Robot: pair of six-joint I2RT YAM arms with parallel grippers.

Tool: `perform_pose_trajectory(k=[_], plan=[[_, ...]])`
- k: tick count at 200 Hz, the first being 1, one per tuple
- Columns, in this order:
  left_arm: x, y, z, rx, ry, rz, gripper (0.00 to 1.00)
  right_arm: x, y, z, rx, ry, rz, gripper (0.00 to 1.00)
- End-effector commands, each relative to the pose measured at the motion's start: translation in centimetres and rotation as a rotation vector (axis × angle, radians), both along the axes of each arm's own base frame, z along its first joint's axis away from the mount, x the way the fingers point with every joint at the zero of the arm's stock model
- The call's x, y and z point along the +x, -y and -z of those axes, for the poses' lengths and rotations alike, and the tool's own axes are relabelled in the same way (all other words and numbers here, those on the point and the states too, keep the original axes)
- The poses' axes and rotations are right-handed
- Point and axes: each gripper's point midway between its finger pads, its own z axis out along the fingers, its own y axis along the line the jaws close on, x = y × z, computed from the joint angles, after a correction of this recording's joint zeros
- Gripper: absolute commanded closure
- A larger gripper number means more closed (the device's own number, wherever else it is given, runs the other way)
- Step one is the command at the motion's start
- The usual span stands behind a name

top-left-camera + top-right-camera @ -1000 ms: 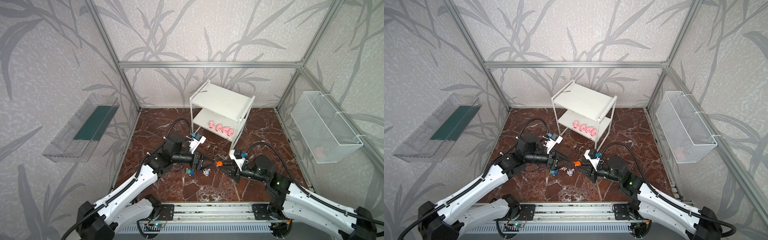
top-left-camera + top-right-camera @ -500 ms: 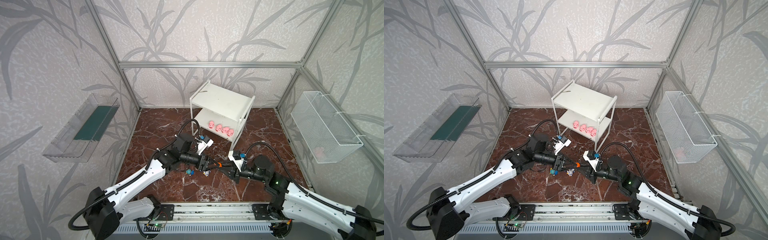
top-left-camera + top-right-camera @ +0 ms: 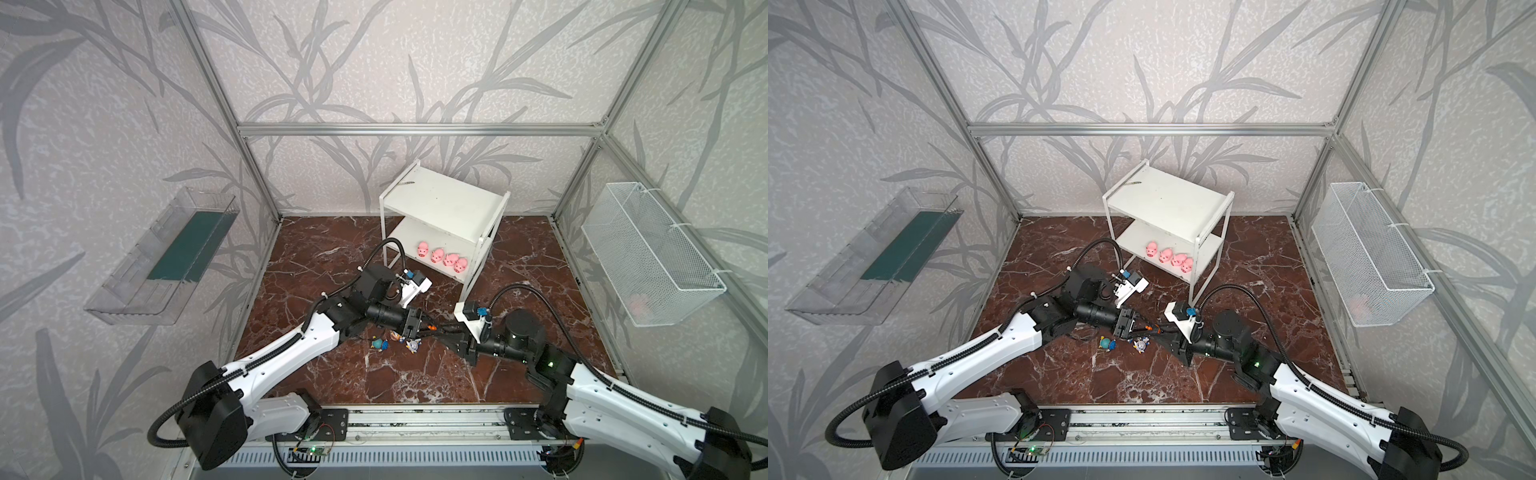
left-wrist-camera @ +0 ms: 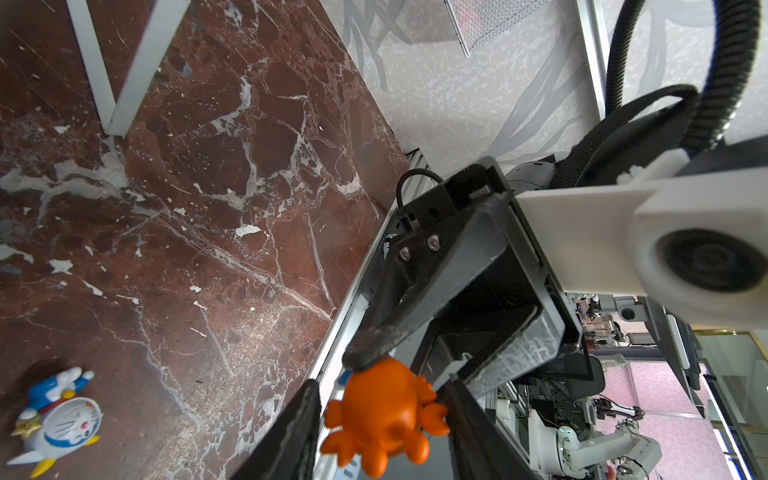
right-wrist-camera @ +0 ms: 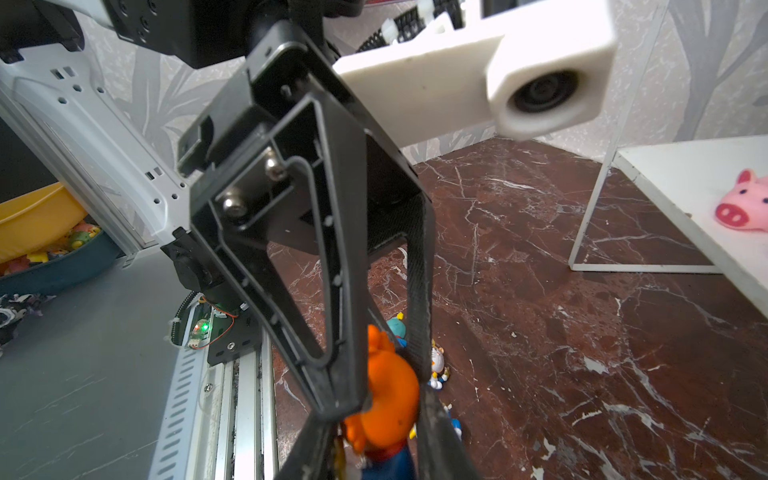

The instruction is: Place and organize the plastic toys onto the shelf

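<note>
My right gripper (image 5: 374,453) is shut on the blue body of a figurine with an orange spiky head (image 3: 433,328) (image 4: 382,415), held above the floor mid-scene. My left gripper (image 4: 382,419) faces it, its jaws standing close on either side of the orange head with slim gaps, so open. In both top views the two grippers meet tip to tip. Three more figurines lie on the floor below: teal (image 3: 378,343), brown (image 3: 399,336), white-gold (image 3: 413,345) (image 4: 58,424). Several pink pigs (image 3: 442,257) (image 3: 1169,255) line the lower board of the white shelf (image 3: 444,199); its top board is bare.
A clear tray (image 3: 162,257) hangs on the left wall and a wire mesh basket (image 3: 648,253) on the right wall. The shelf's thin front leg (image 3: 467,286) stands just behind the right wrist. The metal rail (image 3: 415,419) runs along the front edge.
My left arm has edged right to meet the right gripper, and its jaws have come round the orange head. The right gripper has kept its hold and barely moved.
</note>
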Motion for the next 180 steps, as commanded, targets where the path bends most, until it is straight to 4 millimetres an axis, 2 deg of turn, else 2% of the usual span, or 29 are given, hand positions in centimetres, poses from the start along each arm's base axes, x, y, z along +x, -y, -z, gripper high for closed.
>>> perform_pose_trajectory(k=[1,78,180], plan=[[0.2,0.6,-0.9,-0.021,0.008,0.008,0.51,0.0,-0.3,-1.0,0.033,0.047,-0.011,0.76],[0.4,0.7,-0.3,0.001,-0.001,0.004,0.66,0.3,-0.2,-0.3,0.016,0.041,0.005,0.74],[1.6,0.6,-0.2,0.039,0.021,-0.029,0.69,0.0,0.3,1.8,-0.035,0.006,0.007,0.58]])
